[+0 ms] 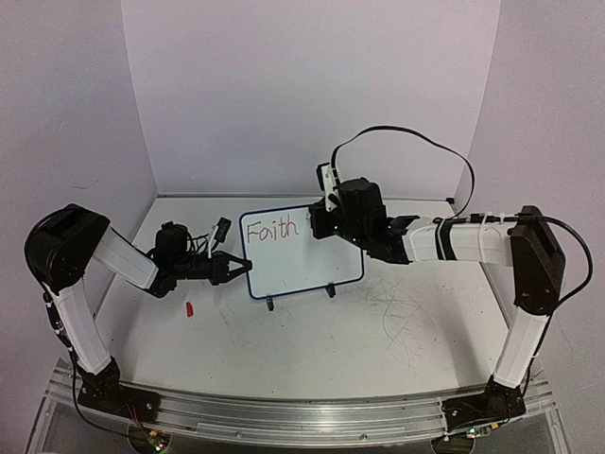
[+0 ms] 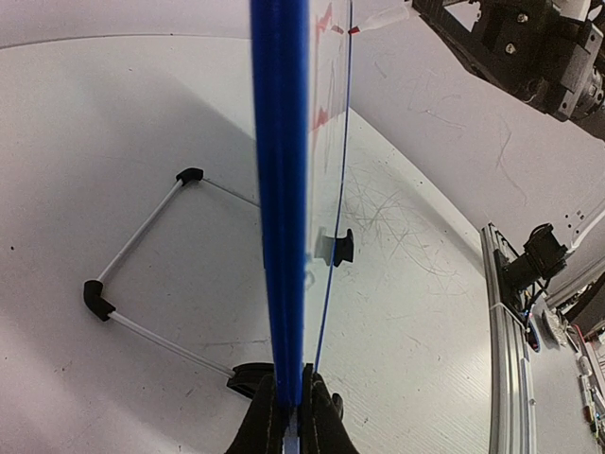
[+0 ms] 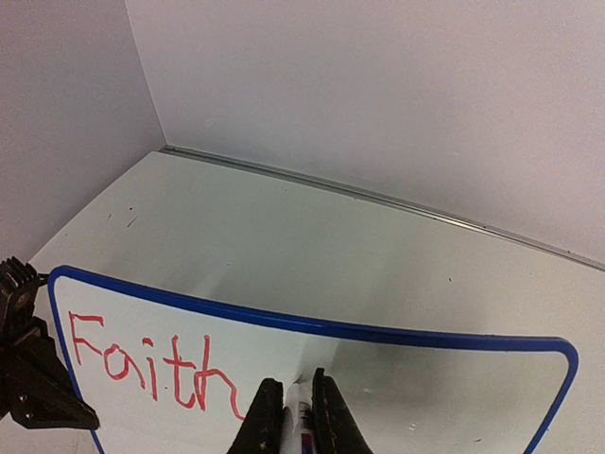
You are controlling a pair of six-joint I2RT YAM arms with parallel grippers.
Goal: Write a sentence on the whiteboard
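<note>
The whiteboard (image 1: pixel 307 260) stands upright on its two black feet mid-table, and in red on its top left is the word "Faith" (image 1: pixel 270 228). My left gripper (image 1: pixel 244 267) is shut on the board's left edge; the left wrist view shows the fingers (image 2: pixel 326 416) clamped on the blue frame (image 2: pixel 282 189). My right gripper (image 1: pixel 326 224) is shut on a white marker (image 3: pixel 301 419), with the tip at the board just right of the "Faith" lettering (image 3: pixel 151 364). The whiteboard (image 3: pixel 425 397) surface right of the marker is blank.
A small red cap (image 1: pixel 190 309) lies on the table in front of the left arm. A wire stand (image 2: pixel 132 257) props the board from behind. Walls close the table at the back and on both sides. An aluminium rail (image 1: pixel 302 416) runs along the near edge.
</note>
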